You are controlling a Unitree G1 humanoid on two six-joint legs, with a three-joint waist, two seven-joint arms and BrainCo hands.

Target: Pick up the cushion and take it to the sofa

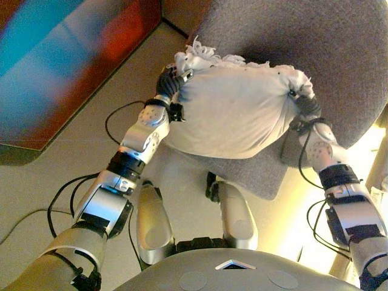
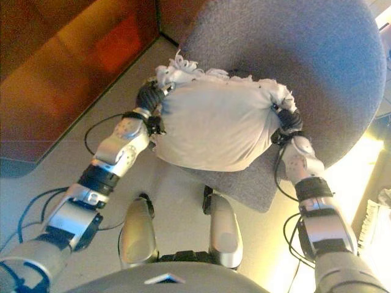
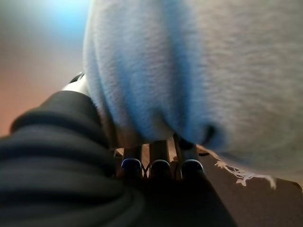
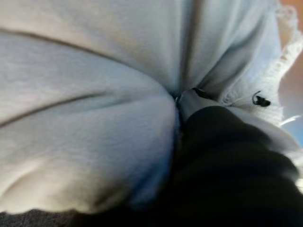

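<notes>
A grey sofa (image 1: 339, 54) fills the upper right of the head views, its rounded seat edge curving down toward the robot. A red-brown cabinet (image 2: 55, 73) stands at the upper left, on the pale floor (image 1: 66, 151).

The cushion (image 1: 233, 109), white with a frayed fringe along its far edge, is held up between the two hands, over the near edge of the sofa; whether its underside touches the seat cannot be told. Its long axis runs side to side, from one hand to the other, with the fringed edge pointing away from the robot and the smooth, bulging edge toward it. The cloth is pinched in and creased at both ends.

The left hand (image 1: 170, 82) grips the cushion's left end: in its wrist view the dark-tipped fingers (image 3: 160, 165) curl under the cloth. The right hand (image 1: 306, 103) is pressed into the right end, the cloth bunched round it; its fingers are buried in the folds, gripping the cloth.
</notes>
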